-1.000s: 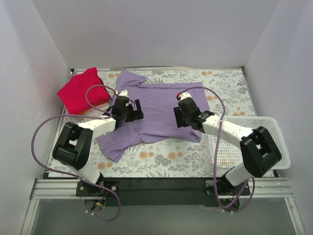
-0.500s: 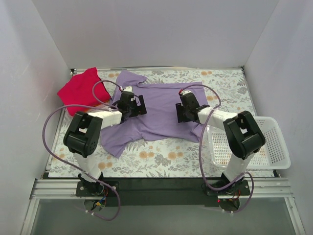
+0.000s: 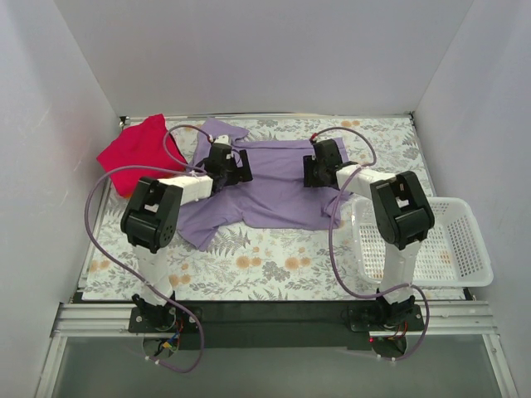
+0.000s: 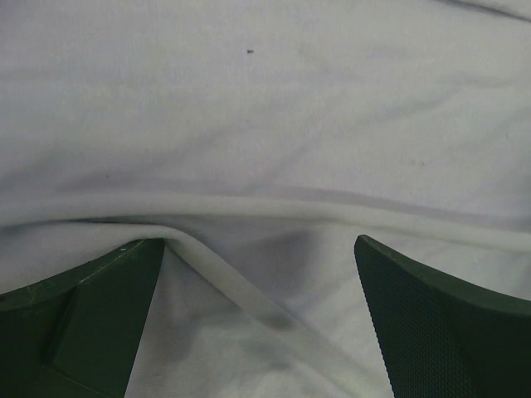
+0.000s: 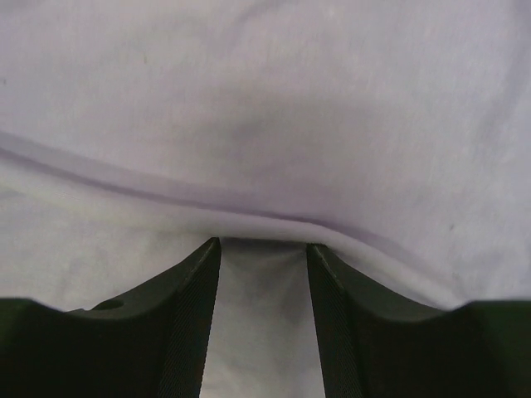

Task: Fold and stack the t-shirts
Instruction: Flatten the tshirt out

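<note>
The pale lavender t-shirt (image 3: 278, 189) lies spread over the middle and back of the flowered table, one sleeve pointing to the near left. My left gripper (image 3: 229, 166) presses down on its left shoulder area. It is open wide, and a raised ridge of cloth (image 4: 249, 290) runs between its fingers (image 4: 258, 242). My right gripper (image 3: 316, 168) rests on the shirt's right side. Its jaws (image 5: 264, 244) stand a narrow way apart with flat cloth between them and a fold bunched across their tips. The red t-shirt (image 3: 135, 151) lies folded at the back left.
A white mesh basket (image 3: 452, 249) stands at the right edge of the table. White walls close in the back and both sides. Purple cables loop from both arms over the table's left and right parts.
Both grippers have slid toward the back of the table over the lavender shirt. The shirt's near hem has drawn back with them. The right jaws have narrowed a little.
</note>
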